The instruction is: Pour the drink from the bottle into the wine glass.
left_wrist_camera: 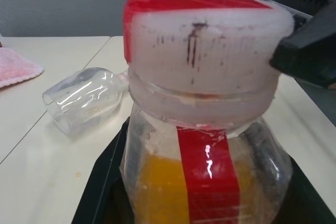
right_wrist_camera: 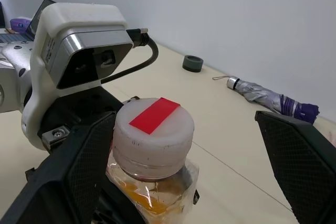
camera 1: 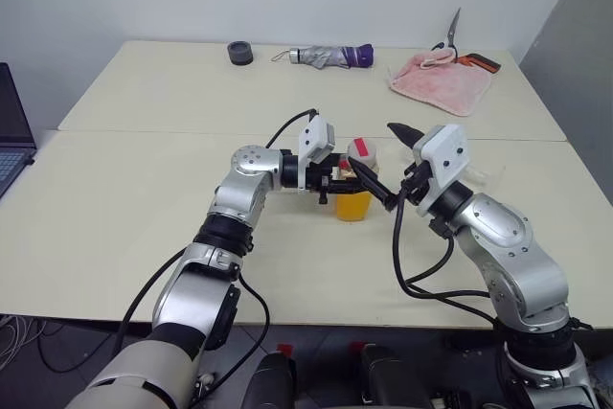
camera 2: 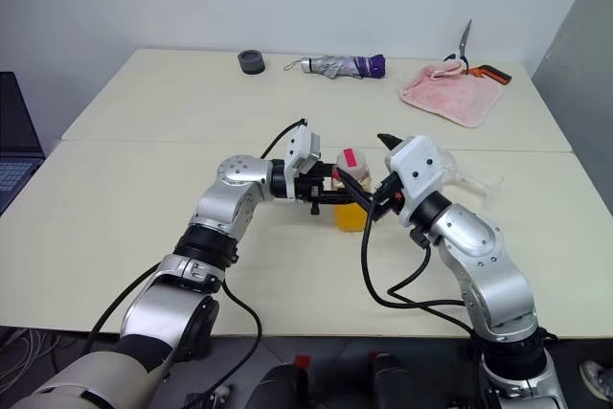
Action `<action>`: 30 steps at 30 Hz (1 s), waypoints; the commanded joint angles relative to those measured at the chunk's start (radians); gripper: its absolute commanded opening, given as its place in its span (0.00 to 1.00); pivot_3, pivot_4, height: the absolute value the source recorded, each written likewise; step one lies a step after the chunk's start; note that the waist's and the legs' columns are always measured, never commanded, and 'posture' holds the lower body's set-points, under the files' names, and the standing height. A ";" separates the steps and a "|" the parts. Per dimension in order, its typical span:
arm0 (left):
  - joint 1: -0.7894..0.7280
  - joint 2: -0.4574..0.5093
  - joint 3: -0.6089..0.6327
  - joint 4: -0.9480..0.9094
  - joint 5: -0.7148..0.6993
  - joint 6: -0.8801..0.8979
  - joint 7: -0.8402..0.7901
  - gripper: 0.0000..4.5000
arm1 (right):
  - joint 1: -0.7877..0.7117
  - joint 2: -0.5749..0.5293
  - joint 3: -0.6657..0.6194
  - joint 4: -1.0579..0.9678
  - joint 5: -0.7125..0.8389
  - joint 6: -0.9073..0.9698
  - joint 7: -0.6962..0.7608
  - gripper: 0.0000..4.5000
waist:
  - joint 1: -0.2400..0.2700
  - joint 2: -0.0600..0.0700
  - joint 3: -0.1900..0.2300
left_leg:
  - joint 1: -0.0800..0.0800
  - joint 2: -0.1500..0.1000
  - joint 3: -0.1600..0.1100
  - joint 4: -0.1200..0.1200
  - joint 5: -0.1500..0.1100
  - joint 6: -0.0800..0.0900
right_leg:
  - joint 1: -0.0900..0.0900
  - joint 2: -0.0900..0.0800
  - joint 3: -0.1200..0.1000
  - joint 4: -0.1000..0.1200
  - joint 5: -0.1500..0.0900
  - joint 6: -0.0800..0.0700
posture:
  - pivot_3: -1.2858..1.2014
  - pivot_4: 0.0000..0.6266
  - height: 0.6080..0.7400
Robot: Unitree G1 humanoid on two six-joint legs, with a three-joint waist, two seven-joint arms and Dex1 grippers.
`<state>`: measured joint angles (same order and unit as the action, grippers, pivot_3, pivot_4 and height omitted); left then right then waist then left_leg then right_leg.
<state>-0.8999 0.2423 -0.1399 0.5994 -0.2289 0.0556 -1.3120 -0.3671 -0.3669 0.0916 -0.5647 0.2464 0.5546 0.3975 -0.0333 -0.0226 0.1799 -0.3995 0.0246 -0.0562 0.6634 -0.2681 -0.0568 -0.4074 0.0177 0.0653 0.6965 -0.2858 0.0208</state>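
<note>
The small clear plastic bottle (camera 1: 353,192) with a red-and-white label strip and a white round cap bearing a red patch is held upright in the air above the middle of the pale cream counter (camera 1: 115,198); the orange-yellow drink (left_wrist_camera: 157,192) fills its lower part; the cap is still on. The left tool (camera 1: 356,186) reaches in level from the left and is clamped tight on the bottle's body below the neck; its black fingers (left_wrist_camera: 100,182) press against both sides. The right tool (right_wrist_camera: 189,156) sits just beside the bottle on its right, pointing toward the cap with its jaws spread wide; one black finger (right_wrist_camera: 73,166) is near the cap and the other (right_wrist_camera: 304,166) stands well apart from it; it has hold of nothing. The clear stemmed wine glass (left_wrist_camera: 84,100) lies on its side on the counter to the right of the bottle, behind the right arm. At the far edge lie a folded grey and purple umbrella (camera 1: 330,56), a dark round ring (camera 1: 240,52), and a pink cloth (camera 1: 439,81) with scissors (camera 1: 460,45) on it; a laptop (camera 1: 11,136) sits at the left edge.
</note>
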 commanded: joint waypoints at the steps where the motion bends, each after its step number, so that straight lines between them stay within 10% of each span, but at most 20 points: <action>1: -0.008 0.011 0.019 -0.035 -0.021 -0.013 -0.008 0.40 | 0.003 -0.017 -0.058 -0.028 0.003 -0.001 -0.011 1.00 | 0.000 0.000 0.000 | 0.000 0.000 0.000 0.000 0.000 0.000 | 0.000 0.000 0.000 0.000 0.000 0.000 | 0.52 0.24 1.00; 30: -0.011 0.023 0.018 -0.027 -0.021 -0.016 -0.011 0.40 | 0.016 -0.042 -0.068 -0.038 0.025 -0.001 -0.014 1.00 | 0.000 0.000 0.000 | 0.000 0.000 0.000 0.000 0.000 0.000 | 0.000 0.000 0.000 0.000 0.000 0.000 | 0.52 0.24 1.00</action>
<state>-0.8998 0.2636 -0.1375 0.5999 -0.2289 0.0560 -1.3109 -0.3446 -0.4022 0.0731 -0.5855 0.2776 0.5594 0.4047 -0.0331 -0.0226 0.1799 -0.3995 0.0246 -0.0562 0.6634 -0.2681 -0.0568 -0.4074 0.0178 0.0653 0.6966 -0.2858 0.0208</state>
